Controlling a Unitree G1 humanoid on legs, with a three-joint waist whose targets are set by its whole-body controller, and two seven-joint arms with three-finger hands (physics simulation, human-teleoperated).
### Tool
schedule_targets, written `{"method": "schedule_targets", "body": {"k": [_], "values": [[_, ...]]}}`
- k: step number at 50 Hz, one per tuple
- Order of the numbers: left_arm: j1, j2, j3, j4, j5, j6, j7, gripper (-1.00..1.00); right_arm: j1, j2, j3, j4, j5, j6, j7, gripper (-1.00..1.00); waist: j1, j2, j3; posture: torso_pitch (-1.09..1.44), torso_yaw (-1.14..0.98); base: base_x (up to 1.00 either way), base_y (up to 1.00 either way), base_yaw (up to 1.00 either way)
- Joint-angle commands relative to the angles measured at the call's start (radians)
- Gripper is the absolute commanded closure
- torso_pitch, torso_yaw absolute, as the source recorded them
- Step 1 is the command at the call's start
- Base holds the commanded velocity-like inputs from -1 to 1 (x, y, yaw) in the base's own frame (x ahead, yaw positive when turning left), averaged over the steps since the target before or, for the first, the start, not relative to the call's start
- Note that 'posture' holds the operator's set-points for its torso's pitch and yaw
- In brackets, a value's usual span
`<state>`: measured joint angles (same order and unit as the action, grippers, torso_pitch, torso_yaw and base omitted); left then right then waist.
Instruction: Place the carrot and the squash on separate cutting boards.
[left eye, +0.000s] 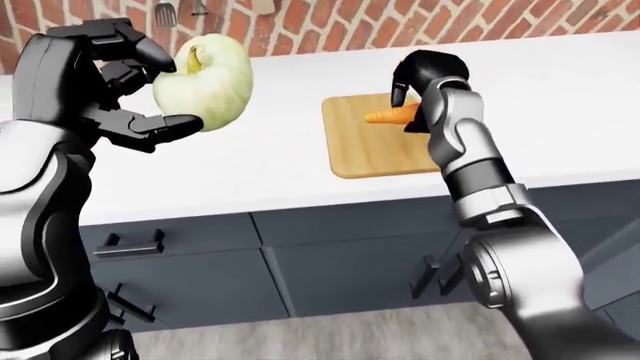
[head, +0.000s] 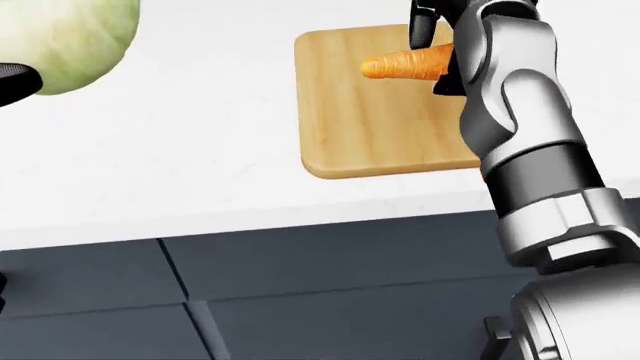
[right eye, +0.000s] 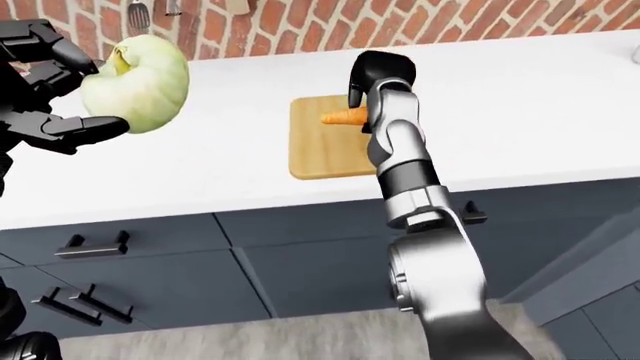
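- one carrot (head: 405, 64), one squash (left eye: 205, 82) and one cutting board (left eye: 375, 150) show; a second board is not in any of the three views.
- the carrot lies over the top part of the cutting board, its long axis running nearly left to right in the head view, slightly tilted.
- its narrow rounded tip points toward the left of the view; the thicker end is hidden behind the right hand (left eye: 425, 79).
- the right hand's dark fingers close round the carrot's thick end, one finger (head: 420, 30) standing above it; whether the carrot touches the board or hangs just over it cannot be told.
- the right arm (head: 520, 165) reaches up from the bottom right of the head view and covers the board's right edge.
- the squash is pale green and round, with a stem dimple toward its top in the left-eye view; it has no clear long axis.
- it is held in the air by the left hand (left eye: 125, 86), well apart from the board, over the left part of the white counter (left eye: 270, 165).
- the left hand grasps it with one finger below and others curled at its top left side.
- dark cabinet fronts (left eye: 190, 262) run under the counter, and a brick wall (left eye: 380, 22) with hanging utensils stands behind it.
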<state>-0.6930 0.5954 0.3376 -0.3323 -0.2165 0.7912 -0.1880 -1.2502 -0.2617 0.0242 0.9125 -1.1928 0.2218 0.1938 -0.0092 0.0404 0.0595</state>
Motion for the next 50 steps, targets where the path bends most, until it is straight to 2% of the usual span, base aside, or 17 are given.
{"method": "schedule_targets", "body": {"k": [1,14,16,17,39,48,50], "values": [[-0.034,0.020,0.026,-0.031,0.000,-0.039,0.010,0.51,-0.037,-0.004,0.001,-0.038,-0.006,-0.017,-0.013,1.00,0.000,0.003,-0.033,0.00,0.00,0.00,0.00,0.00],[-0.027,0.019,0.027,-0.028,0.000,-0.045,0.010,0.51,-0.014,0.013,0.007,-0.005,-0.008,-0.044,-0.013,1.00,0.001,0.005,-0.038,0.00,0.00,0.00,0.00,0.00],[-0.026,0.018,0.026,-0.027,0.001,-0.048,0.010,0.51,-0.013,0.013,0.008,-0.005,-0.009,-0.045,-0.013,0.89,0.001,0.005,-0.038,0.00,0.00,0.00,0.00,0.00],[-0.022,0.016,0.026,-0.028,0.003,-0.051,0.010,0.51,-0.010,0.013,0.008,-0.004,-0.009,-0.047,-0.016,0.65,0.001,0.005,-0.038,0.00,0.00,0.00,0.00,0.00],[-0.027,0.023,0.035,-0.031,-0.004,-0.041,0.010,0.51,0.014,0.010,0.009,-0.033,-0.007,-0.055,0.036,0.32,0.001,0.002,-0.040,0.00,0.00,0.00,0.00,0.00],[-0.030,0.029,0.034,-0.036,-0.012,-0.036,0.014,0.51,0.026,0.007,0.002,-0.080,-0.011,-0.050,0.080,0.03,0.001,0.002,-0.038,0.00,0.00,0.00,0.00,0.00],[-0.029,0.030,0.036,-0.038,-0.014,-0.034,0.015,0.51,0.032,0.010,0.004,-0.085,-0.011,-0.051,0.086,-0.17,0.001,0.003,-0.038,0.00,0.00,0.00,0.00,0.00]]}}
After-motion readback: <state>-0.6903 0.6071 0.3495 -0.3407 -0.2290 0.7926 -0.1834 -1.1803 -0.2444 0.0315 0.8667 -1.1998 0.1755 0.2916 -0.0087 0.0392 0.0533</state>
